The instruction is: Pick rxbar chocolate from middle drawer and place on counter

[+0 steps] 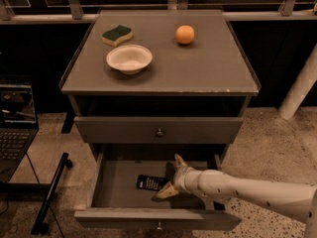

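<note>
The rxbar chocolate (pixel 149 183), a flat black bar with white print, lies on the floor of the pulled-out middle drawer (pixel 119 190). My gripper (pixel 171 176) is down inside the drawer at the bar's right end. Its fingers are open: one tip points up toward the back, the other (pixel 165 193) rests low at the bar's near right corner. The white arm reaches in from the lower right. The grey counter (pixel 198 66) tops the cabinet above.
On the counter are a green-and-yellow sponge (pixel 117 35), a white bowl (pixel 129 58) and an orange (pixel 184 34). A closed drawer front with a knob (pixel 159 132) sits above the open drawer. A laptop (pixel 15 133) and a black stand leg (pixel 52 192) are on the left.
</note>
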Controlling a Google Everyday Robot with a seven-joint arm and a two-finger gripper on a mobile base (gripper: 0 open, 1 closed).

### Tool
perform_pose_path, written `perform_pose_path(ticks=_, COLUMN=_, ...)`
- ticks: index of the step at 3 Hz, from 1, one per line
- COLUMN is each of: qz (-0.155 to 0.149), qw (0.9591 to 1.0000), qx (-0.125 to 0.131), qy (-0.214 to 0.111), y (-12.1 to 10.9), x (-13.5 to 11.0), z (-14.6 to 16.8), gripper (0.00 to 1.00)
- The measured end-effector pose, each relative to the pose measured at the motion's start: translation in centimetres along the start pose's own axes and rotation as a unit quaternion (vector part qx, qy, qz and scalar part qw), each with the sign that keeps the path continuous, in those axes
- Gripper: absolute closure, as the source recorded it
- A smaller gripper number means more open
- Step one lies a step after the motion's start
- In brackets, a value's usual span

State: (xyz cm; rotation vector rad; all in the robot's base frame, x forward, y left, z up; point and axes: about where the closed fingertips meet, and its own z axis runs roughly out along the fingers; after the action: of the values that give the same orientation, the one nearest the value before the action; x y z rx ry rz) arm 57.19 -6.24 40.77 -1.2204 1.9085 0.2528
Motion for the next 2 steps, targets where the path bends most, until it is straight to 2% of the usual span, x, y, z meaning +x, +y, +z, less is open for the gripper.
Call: perform_pose_path(ticks=2, qz=0.019, qw=0.9989, qx=-0.042, qy=-0.006, y=0.8, x=0.8, z=4.7, gripper=0.00)
